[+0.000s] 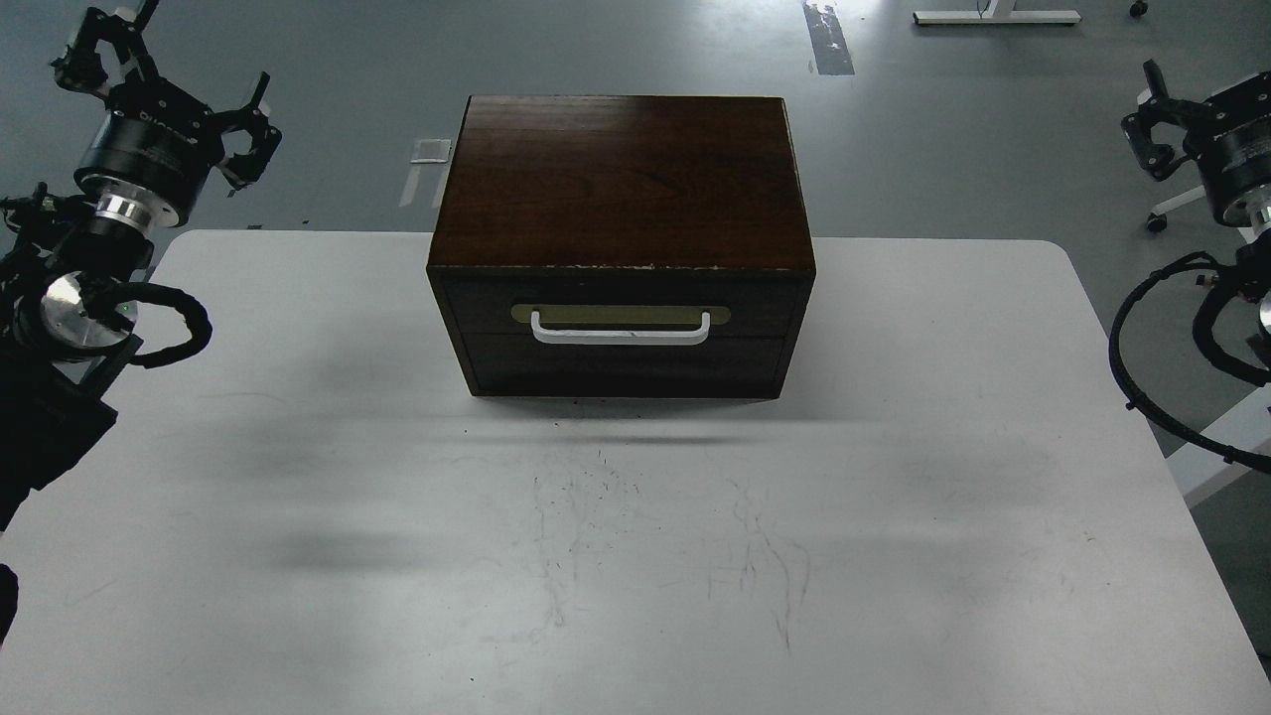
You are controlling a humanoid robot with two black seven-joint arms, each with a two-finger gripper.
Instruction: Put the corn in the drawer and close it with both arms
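The dark brown wooden box (623, 179) stands at the back middle of the white table (298, 497). Its drawer (624, 333) is pushed in flush, with the white bar handle (621, 331) on a beige plate. The corn is not in view. My left gripper (177, 74) is raised at the far left, off the table's back left corner, with its claw fingers spread and empty. My right gripper (1206, 104) is raised at the far right edge, beyond the table. Its one visible finger (1154, 124) is splayed out and it holds nothing.
Black cables loop beside both arms, at the left (169, 328) and at the right (1142, 377). White furniture legs (998, 17) stand on the grey floor behind. The table front shows scuff marks (755, 556).
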